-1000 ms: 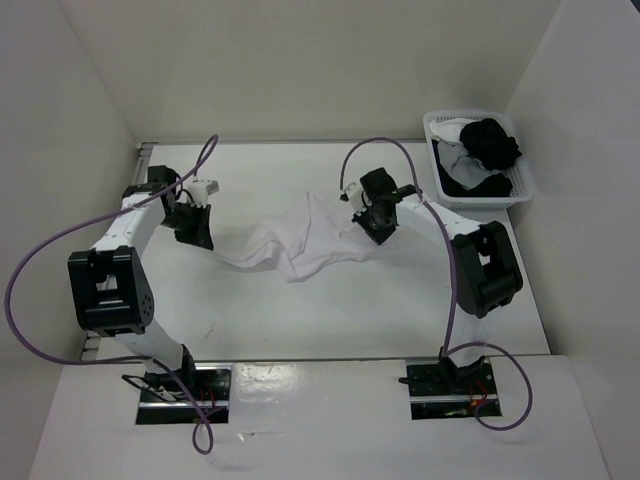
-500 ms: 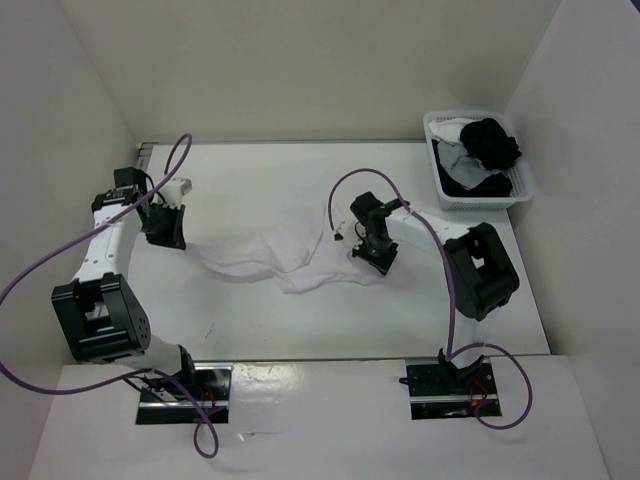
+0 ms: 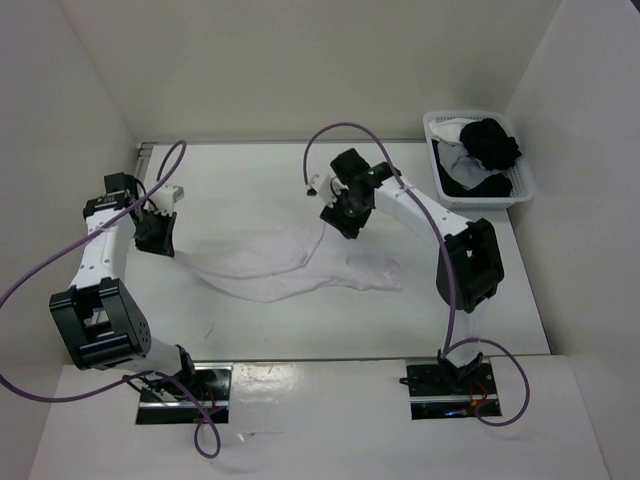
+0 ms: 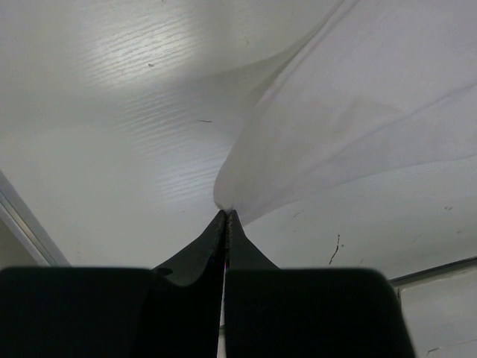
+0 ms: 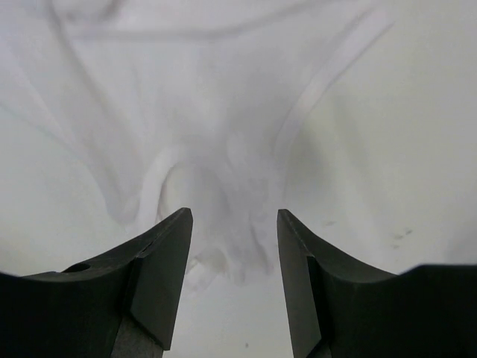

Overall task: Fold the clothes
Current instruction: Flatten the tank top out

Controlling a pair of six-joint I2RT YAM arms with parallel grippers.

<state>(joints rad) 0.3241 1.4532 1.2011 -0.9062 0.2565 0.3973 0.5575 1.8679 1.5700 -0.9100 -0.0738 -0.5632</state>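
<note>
Clothes [image 3: 290,268], 1 white garment, lie spread and wrinkled across the middle of the table [image 3: 250,170] in the top view, reaching from centre-left to just right of centre. At the left of that frame the left gripper [image 3: 160,245] is clamped on the garment's left end. The left wrist view shows its 2 fingers pressed together, thin fabric pinched at the tips. Above centre, the right gripper [image 3: 343,215] hangs over the garment's upper edge, jaws apart, holding nothing. A white basket [image 3: 485,201] sits at upper right.
</note>
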